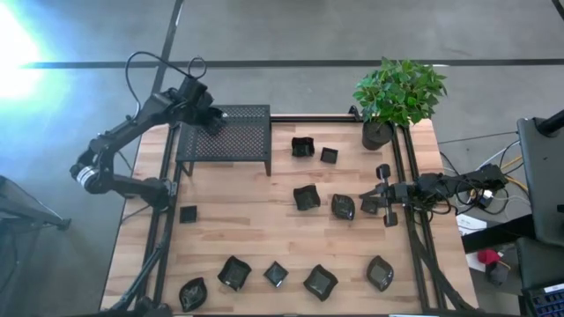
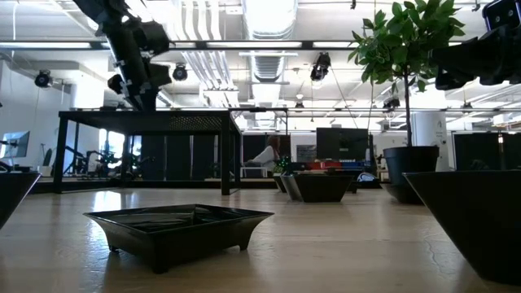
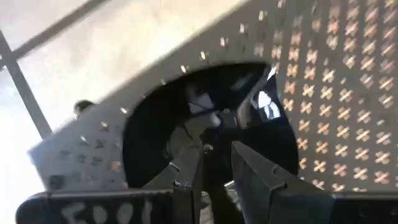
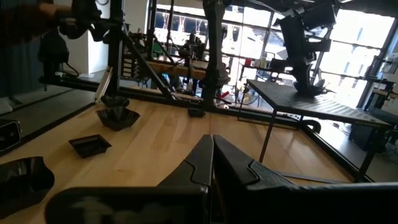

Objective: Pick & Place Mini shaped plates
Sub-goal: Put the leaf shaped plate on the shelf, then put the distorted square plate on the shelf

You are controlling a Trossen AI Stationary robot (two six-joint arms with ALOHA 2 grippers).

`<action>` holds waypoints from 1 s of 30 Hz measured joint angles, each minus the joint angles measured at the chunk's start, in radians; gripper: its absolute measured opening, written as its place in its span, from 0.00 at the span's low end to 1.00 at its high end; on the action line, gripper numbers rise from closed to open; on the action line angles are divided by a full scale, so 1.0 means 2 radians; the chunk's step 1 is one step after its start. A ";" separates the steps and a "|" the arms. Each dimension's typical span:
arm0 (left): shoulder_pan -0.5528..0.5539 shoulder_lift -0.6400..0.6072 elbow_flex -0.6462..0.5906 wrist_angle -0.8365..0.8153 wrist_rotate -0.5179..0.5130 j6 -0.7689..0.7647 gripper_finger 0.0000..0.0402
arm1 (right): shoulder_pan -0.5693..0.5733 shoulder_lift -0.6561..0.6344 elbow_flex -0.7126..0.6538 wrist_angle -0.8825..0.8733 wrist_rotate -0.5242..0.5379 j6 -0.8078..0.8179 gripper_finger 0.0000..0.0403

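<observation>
Left pincer (image 1: 211, 119) down on the perforated metal stand (image 1: 231, 141), its fingers (image 3: 258, 177) narrowly parted around the edge of a round black mini plate (image 3: 186, 134).

The left wrist view shows that plate lying flat on the stand's perforated top, a contact the high view hides under the arm. The right pincer (image 1: 385, 195) waits closed and empty by the tabletop's (image 1: 256, 224) right edge, just beside a leaf-shaped plate (image 1: 343, 207). Other mini plates lie scattered over the tabletop: two near the stand (image 1: 303, 147), one square (image 1: 188, 214) at the left, a row along the front (image 1: 234, 272). A potted plant (image 1: 397, 97) stands at the far right corner.
</observation>
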 joint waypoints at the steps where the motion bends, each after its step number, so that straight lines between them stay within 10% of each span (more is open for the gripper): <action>1: 0.000 0.005 -0.004 0.001 0.000 0.003 0.19 | 0.000 0.000 0.000 0.000 0.000 0.000 0.02; 30: -0.006 -0.021 0.050 -0.016 -0.047 -0.004 0.19 | 0.000 0.000 0.000 0.000 0.000 0.000 0.02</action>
